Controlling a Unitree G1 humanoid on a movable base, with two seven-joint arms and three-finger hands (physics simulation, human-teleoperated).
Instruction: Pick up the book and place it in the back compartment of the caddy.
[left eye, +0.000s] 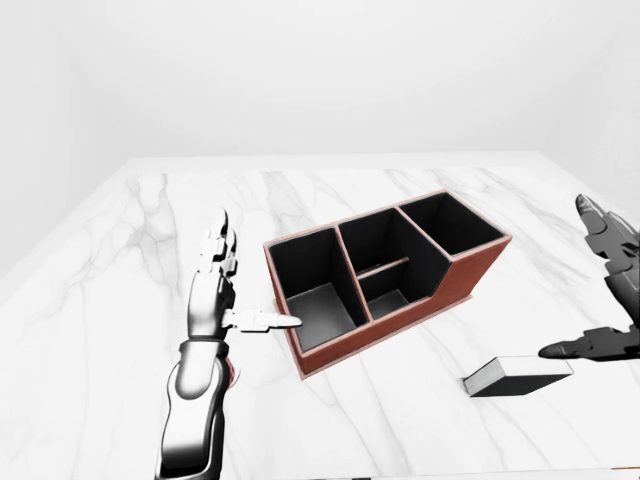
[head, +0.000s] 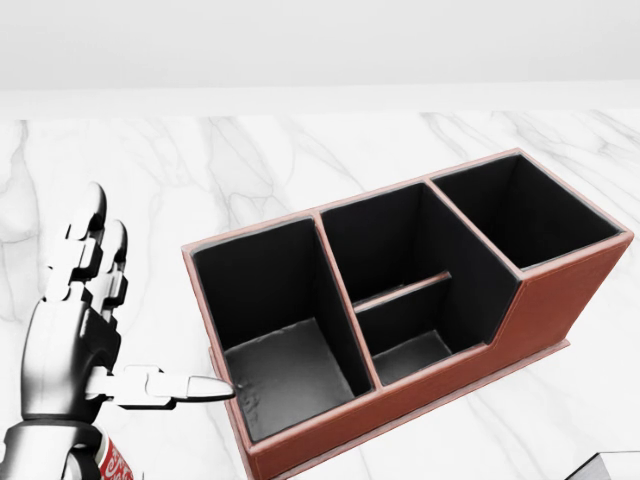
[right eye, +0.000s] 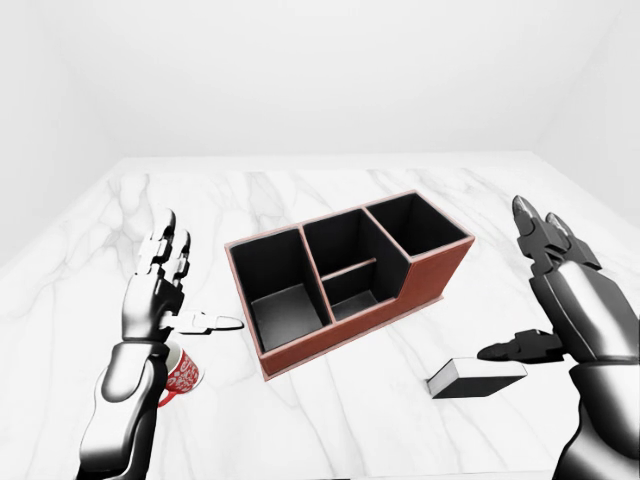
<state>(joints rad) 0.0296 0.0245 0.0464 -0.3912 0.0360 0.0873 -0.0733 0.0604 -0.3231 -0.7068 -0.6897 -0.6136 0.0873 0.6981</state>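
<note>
On the table (right eye: 330, 420), the caddy (right eye: 345, 280) sits centre; mug (right eye: 180, 375) lower left, book (right eye: 475, 378) lower right.

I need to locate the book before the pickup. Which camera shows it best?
The right-eye view: the whole book lies on the marble table, below the caddy. The left-eye view also shows it whole; the head view catches only a corner.

Head cam close, looking down, eye cams wider, all share caddy (head: 400, 330)
</note>
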